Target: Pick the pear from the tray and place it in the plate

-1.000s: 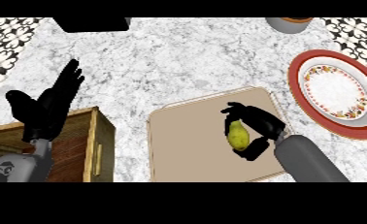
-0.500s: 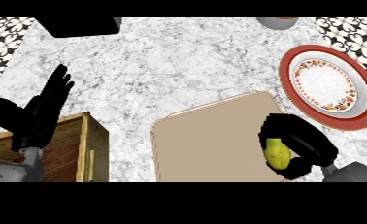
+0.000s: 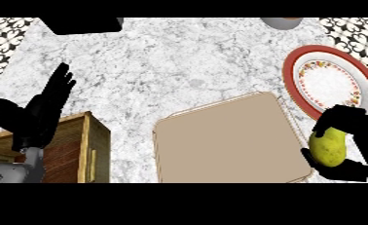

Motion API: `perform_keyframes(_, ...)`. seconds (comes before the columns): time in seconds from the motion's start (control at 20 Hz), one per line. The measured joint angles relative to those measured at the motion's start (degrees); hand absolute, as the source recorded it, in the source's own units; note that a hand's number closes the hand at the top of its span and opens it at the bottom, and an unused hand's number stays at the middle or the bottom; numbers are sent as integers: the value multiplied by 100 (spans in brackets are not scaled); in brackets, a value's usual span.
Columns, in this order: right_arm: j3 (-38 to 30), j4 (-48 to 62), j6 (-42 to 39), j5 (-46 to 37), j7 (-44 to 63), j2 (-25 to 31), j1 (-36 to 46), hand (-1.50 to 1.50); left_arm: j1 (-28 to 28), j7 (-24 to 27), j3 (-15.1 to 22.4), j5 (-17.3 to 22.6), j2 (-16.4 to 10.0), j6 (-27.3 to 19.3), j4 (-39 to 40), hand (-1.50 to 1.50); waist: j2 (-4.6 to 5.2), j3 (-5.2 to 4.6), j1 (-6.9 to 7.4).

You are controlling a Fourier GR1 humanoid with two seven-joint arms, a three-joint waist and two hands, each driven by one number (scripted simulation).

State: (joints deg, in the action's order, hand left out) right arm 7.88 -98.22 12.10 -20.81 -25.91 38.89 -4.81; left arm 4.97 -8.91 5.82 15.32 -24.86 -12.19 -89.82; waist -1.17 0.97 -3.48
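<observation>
Yellow-green pear [image 3: 328,147] clamped in the right hand [image 3: 343,120], just beside the tray [image 3: 223,143], near the plate [image 3: 330,80]; left hand [image 3: 43,112] open

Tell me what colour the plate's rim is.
The plate has a red rim around a white centre with a patterned band; the head view shows it.

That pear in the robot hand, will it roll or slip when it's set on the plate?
Probably apt to roll: the pear looks rounded, with no flat side. Its smooth skin may slip a little in the right robot hand. The red rim of the plate might stop it.
</observation>
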Motion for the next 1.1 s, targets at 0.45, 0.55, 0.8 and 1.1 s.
perform_keyframes(0.45, -1271, 874, -588, 1136, 261, 237, 314, 150, 395, -88, 141, -31, 79, 141, 220, 0, 63, -9, 297)
perform_keyframes(0.55, -1402, 1452, -644, 1152, 162, 257, 619, 150, 454, -28, 183, -82, 106, 149, 268, 0, 71, -4, 356)
perform_keyframes(0.8, -1585, 2943, -751, 1005, -407, 324, 1313, 150, 587, 19, 207, -82, 139, 223, 400, 0, 82, 5, 437)
perform_keyframes(1.1, -1434, 4463, -877, 431, -953, 611, 1973, 150, 677, 102, 269, -141, 184, 227, 445, 0, 109, 10, 546)
